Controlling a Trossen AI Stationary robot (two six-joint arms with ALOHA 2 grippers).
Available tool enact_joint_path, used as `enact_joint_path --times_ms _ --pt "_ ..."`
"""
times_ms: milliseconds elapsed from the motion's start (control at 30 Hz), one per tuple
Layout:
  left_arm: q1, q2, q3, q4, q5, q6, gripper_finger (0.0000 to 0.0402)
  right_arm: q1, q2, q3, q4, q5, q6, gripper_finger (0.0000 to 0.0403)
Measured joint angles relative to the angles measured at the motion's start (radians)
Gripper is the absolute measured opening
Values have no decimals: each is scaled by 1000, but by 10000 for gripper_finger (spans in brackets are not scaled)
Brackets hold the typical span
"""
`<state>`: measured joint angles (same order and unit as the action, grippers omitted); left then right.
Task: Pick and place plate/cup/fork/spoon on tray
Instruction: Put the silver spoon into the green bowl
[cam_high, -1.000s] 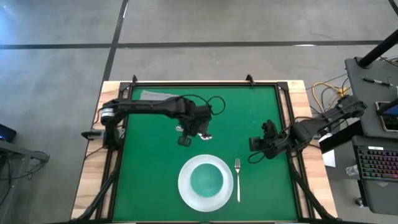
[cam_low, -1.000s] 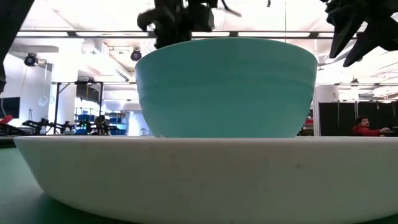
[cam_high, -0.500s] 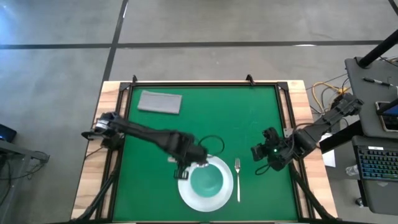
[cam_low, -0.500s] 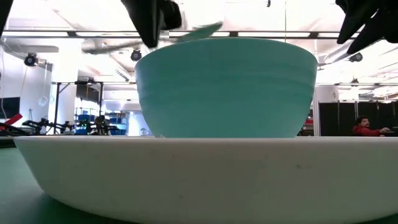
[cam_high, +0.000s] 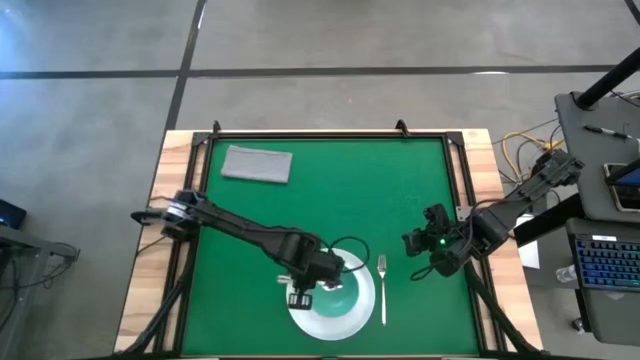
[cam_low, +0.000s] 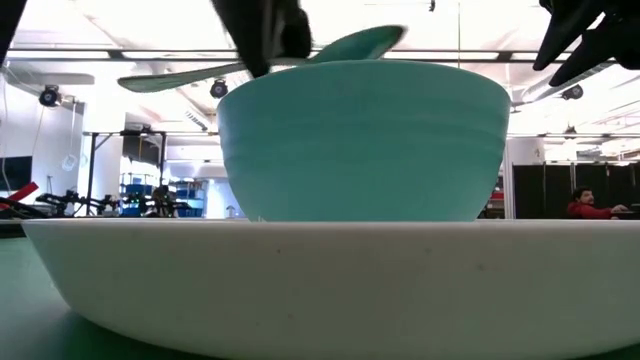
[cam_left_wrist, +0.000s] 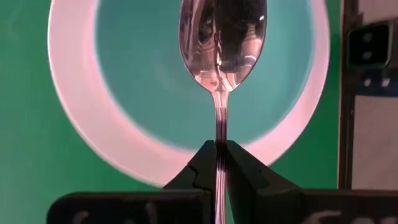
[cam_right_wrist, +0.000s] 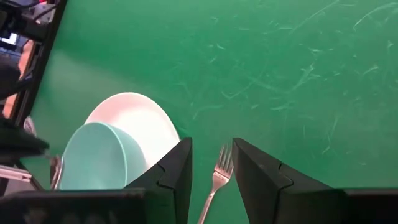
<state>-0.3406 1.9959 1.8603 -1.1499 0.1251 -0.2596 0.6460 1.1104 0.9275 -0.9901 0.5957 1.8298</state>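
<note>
The white plate (cam_high: 352, 322) lies on the green table near the front edge, and the teal cup (cam_high: 335, 303) stands on its middle. In the low view the cup (cam_low: 365, 140) rises out of the plate (cam_low: 330, 280). My left gripper (cam_high: 318, 283) is shut on the silver spoon (cam_left_wrist: 222, 43), whose bowl hangs over the cup. The fork (cam_high: 382, 290) lies on the table just right of the plate. My right gripper (cam_right_wrist: 212, 144) is open and empty, above the table to the right of the fork (cam_right_wrist: 214, 180). My left gripper pinches the spoon's handle (cam_left_wrist: 219, 146) between its two fingers, which point down and lie across it. The spoon is lifted clear and lies nearly level. Its bowl (cam_low: 355, 45) is a little above the cup's rim, and its handle (cam_low: 170, 78) sticks out past the fingers.
A folded grey cloth (cam_high: 257, 163) lies at the table's far left. A black frame (cam_high: 330, 135) runs around the green surface. Open green surface lies between the cloth and the plate.
My left gripper has carried the spoon from the middle of the table toward the near edge until it is over the plate. The spoon's bowl now hangs over the cup. The gripper has stayed shut on the handle.
</note>
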Motion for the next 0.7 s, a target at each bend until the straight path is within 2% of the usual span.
enact_joint_path --times_ms 133,367,567,700 --pt "-7 72 80 -22 12 4 0 0 16 0 2 0 3 106" --pt "-9 177 188 -194 11 2 0 5 34 0 6 -14 3 105" --pt "-8 206 243 -196 20 -67 2 5 37 0 5 -19 3 106" --pt "-8 206 246 -171 29 -76 21 5 37 0 5 -19 2 102"
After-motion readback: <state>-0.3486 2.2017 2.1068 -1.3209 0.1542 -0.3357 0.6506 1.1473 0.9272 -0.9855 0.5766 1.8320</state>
